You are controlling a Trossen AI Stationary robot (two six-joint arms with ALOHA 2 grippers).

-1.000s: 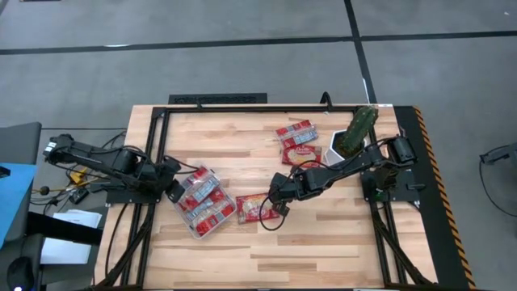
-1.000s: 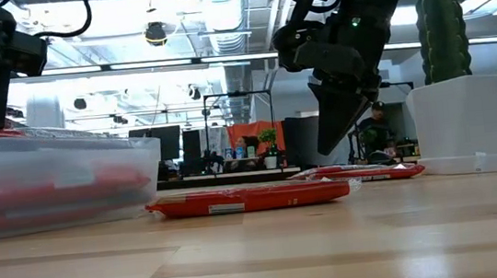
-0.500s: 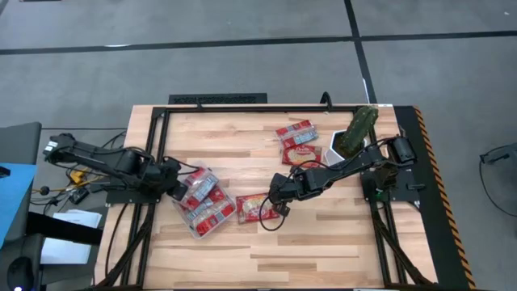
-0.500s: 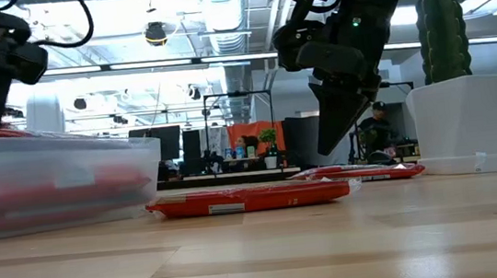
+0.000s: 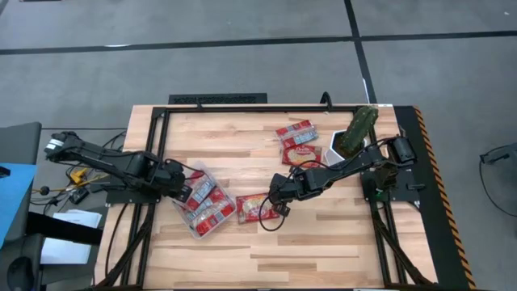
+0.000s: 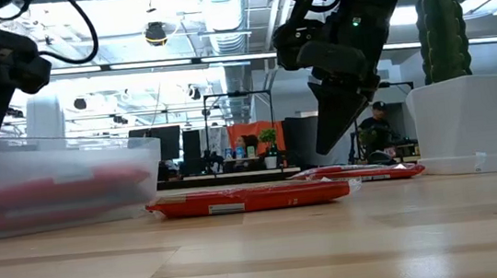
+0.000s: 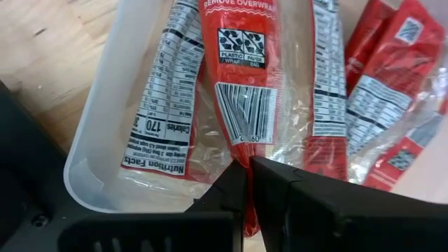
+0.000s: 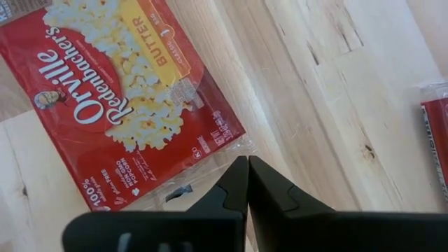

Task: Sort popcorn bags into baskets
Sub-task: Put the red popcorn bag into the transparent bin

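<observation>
A clear tub (image 5: 203,204) sits left of the table's centre with several red popcorn bags in it. My left gripper (image 5: 183,192) reaches into the tub's left end, shut on a bag (image 7: 238,84) printed with a barcode. My right gripper (image 5: 279,194) is shut and hovers just right of a bag (image 5: 257,208) lying flat on the wood. In the right wrist view this butter popcorn bag (image 8: 119,105) lies beside the shut fingers (image 8: 246,175). Two more bags (image 5: 297,141) lie flat toward the far edge. My left gripper (image 7: 250,185) pinches the barcode bag by its end edge (image 7: 243,150), just below the barcode, between the two fingers. It comes slanting down from the table's left side. The bag lies inside the tub (image 7: 105,126) on top of the other bags.
A white pot with a cactus (image 5: 354,133) stands at the far right, close behind my right arm. A black frame (image 5: 218,99) borders the far and side edges. Bare wood stretches along the near half of the table (image 5: 323,250).
My left gripper has moved down a little at the tub's left end, still shut on its bag. The bag, held above the tub's rim a second ago, now lies down inside it.
</observation>
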